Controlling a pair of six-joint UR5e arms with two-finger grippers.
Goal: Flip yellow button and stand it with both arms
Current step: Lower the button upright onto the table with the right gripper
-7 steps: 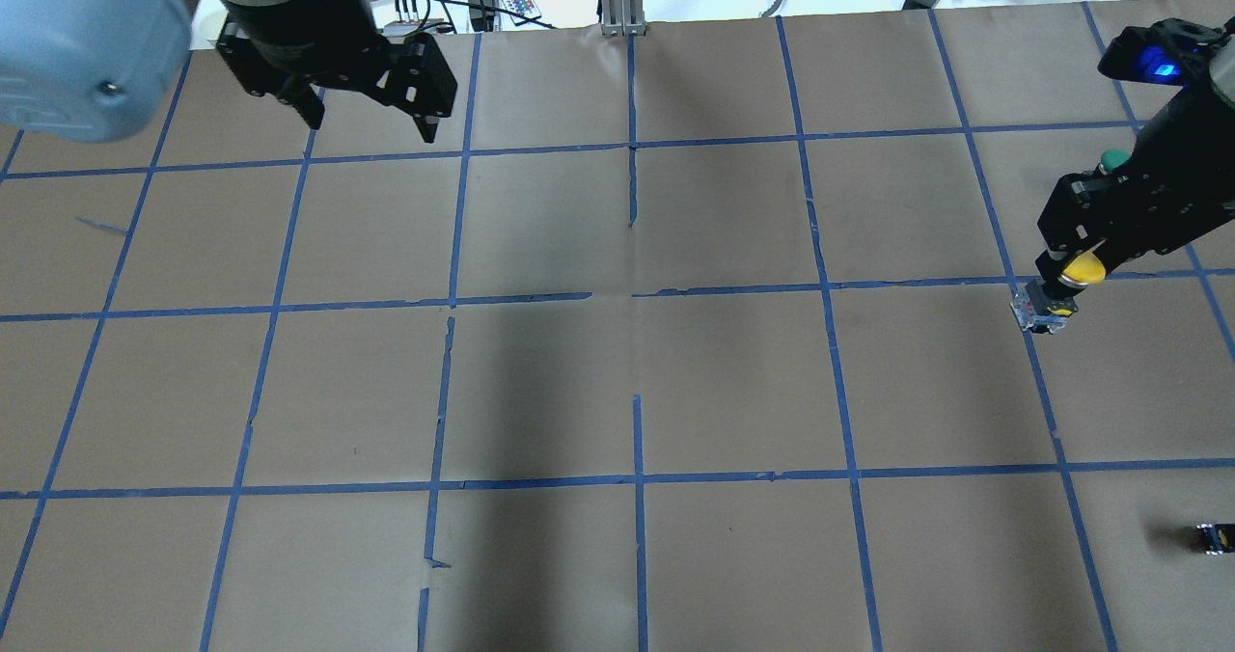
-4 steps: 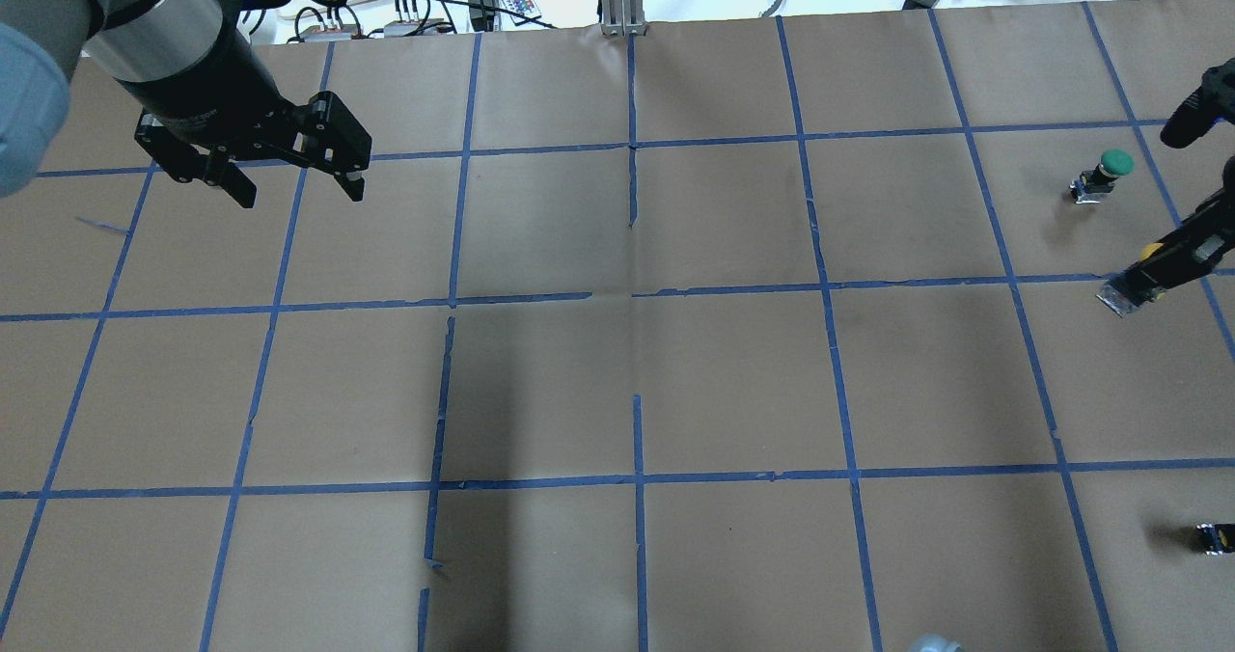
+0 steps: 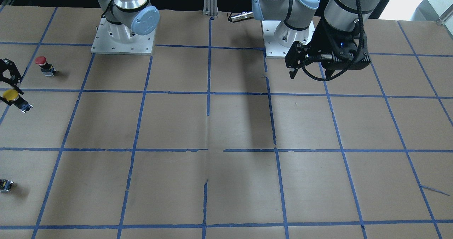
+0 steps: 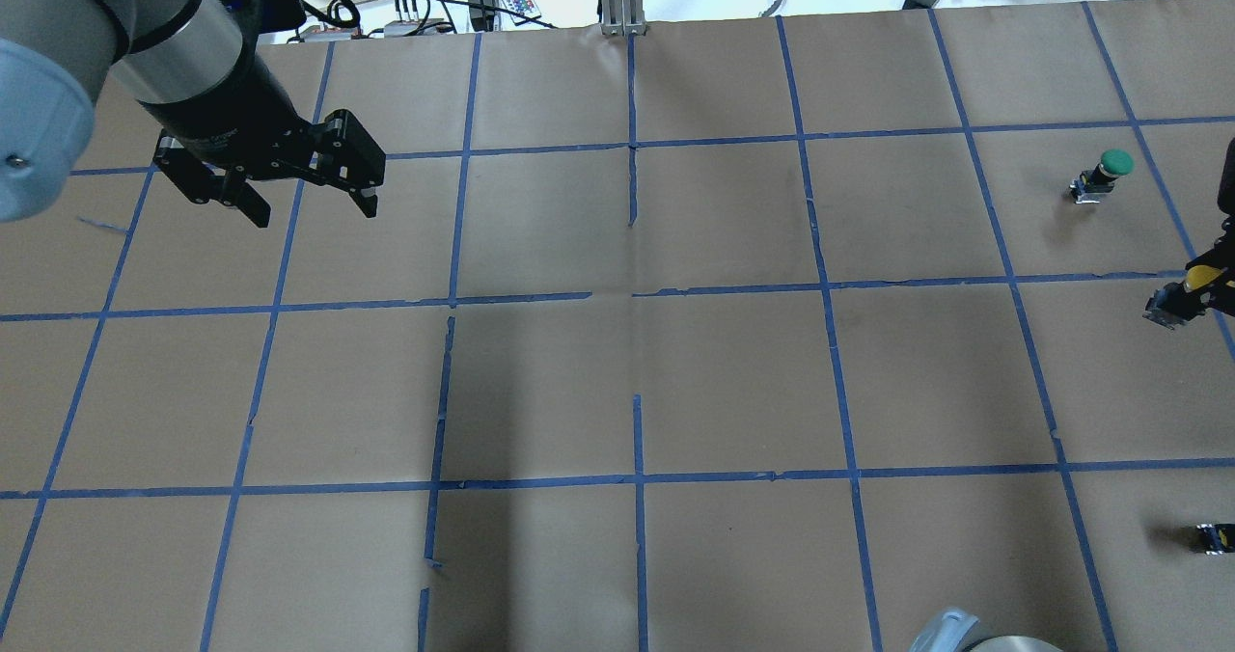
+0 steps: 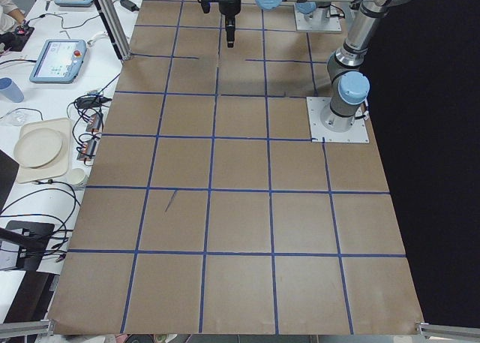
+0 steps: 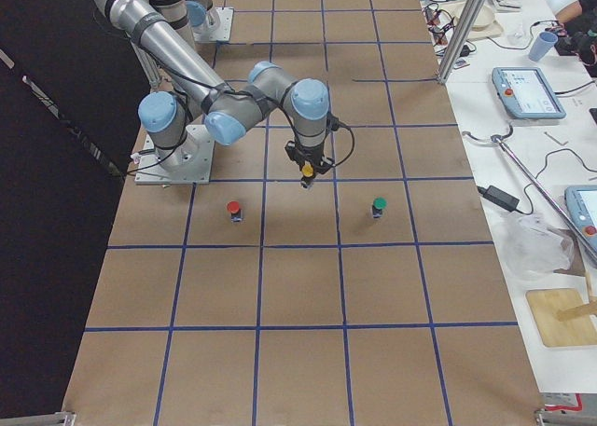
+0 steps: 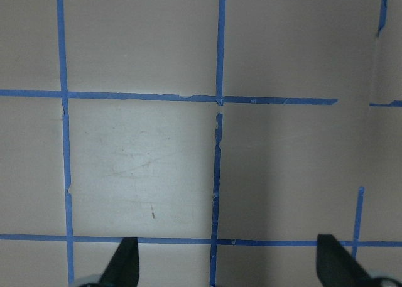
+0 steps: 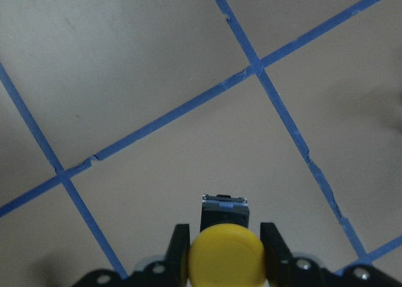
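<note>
1. The right gripper (image 8: 225, 229) holds the yellow button (image 8: 226, 260). Its jaws pinch the yellow cap from both sides.
2. In the right wrist view the round yellow cap faces the camera. The grey-blue contact block (image 8: 225, 206) points away from it, toward 12 o'clock, down to the tabletop (image 8: 157, 61), which it does not touch.
3. In the overhead view the yellow button (image 4: 1179, 297) is at the 3 o'clock edge and is tilted, with the block toward about 8 o'clock. It is just beside a blue tape line (image 4: 1090, 279) of the grid.
4. A green button (image 4: 1110, 170) stands cap up on the tabletop at about 11 o'clock from the yellow button, well apart from it. A small dark switch piece (image 4: 1211, 536) lies at about 6 o'clock from the yellow button, also well apart.
5. In the front-facing view a red button (image 3: 43, 64) stands cap up at about 1 o'clock from the yellow button (image 3: 10, 95), near it but not touching.
6. The left gripper (image 4: 315, 213) hangs over the tabletop at about 10 o'clock in the overhead view, well apart from the yellow button. Its jaws are spread wide and hold nothing. In the left wrist view only brown tabletop and tape lines show between the two fingertips (image 7: 125, 259).
</note>
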